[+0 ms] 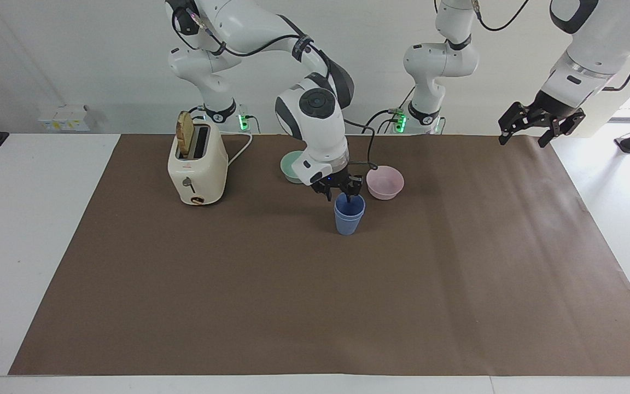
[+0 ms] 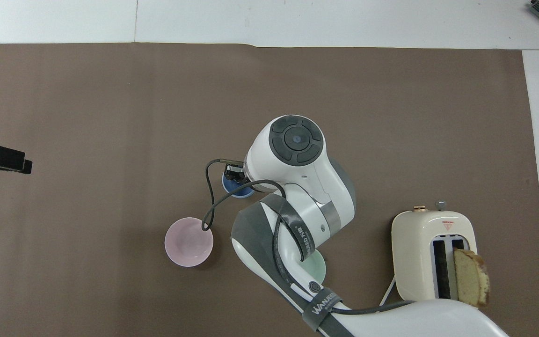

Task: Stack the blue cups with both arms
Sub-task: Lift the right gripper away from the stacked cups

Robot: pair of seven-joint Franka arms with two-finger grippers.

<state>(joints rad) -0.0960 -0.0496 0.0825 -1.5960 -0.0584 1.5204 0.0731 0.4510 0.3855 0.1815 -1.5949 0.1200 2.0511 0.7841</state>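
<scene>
Blue cups (image 1: 349, 214) nested, mid-tabletop beside pink bowl (image 1: 385, 181). Right pincer (image 1: 340, 192) over rim, fingers spread, gripping nothing. Lift straight up, avoid snagging rim. Left pincer (image 1: 534, 123) waits open over tabletop's edge.

Toaster (image 1: 197, 164) holding bread (image 1: 185, 134), pink bowl (image 1: 385, 182), green bowl (image 1: 292, 166).

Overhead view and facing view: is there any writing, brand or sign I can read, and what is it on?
"WANJEE": white letters on the black strap around the right arm; the word's end curls out of sight.
Second black strap, higher on that arm: white print, too blurred to read.
Toaster: red triangle sign, print too small to read.
Nothing else is readable.
</scene>
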